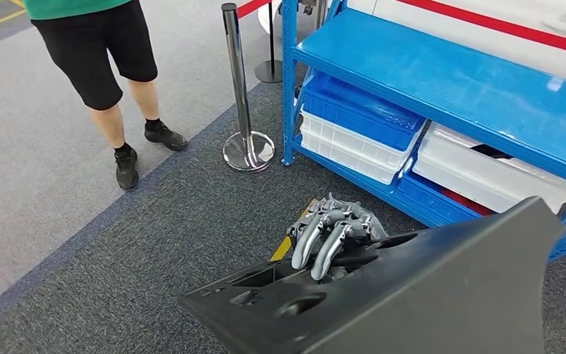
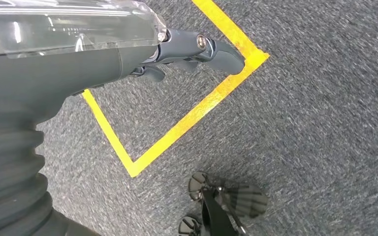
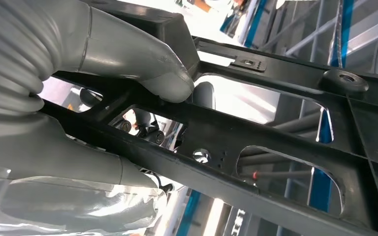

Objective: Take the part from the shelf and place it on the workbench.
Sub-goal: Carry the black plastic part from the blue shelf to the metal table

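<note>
A large black moulded part [image 1: 427, 295] with cut-outs and holes fills the lower right of the head view, held up in front of me. My right hand [image 1: 332, 240] grips its edge, grey fingers curled over the top. In the right wrist view the thumb [image 3: 167, 78] presses on one rib of the part [image 3: 275, 162] and the fingers wrap it from the other side. My left hand [image 2: 177, 54] hangs over the grey carpet, fingers loosely apart, holding nothing. The blue shelf [image 1: 449, 81] stands ahead on the right, its upper board bare.
On the shelf's lower level sit a blue bin [image 1: 361, 110] on a white bin [image 1: 346, 147], and a further white bin [image 1: 486, 173]. A chrome stanchion [image 1: 243, 96] stands left of the shelf. A person [image 1: 110, 66] stands at far left. Yellow floor tape [image 2: 192, 118] marks the carpet.
</note>
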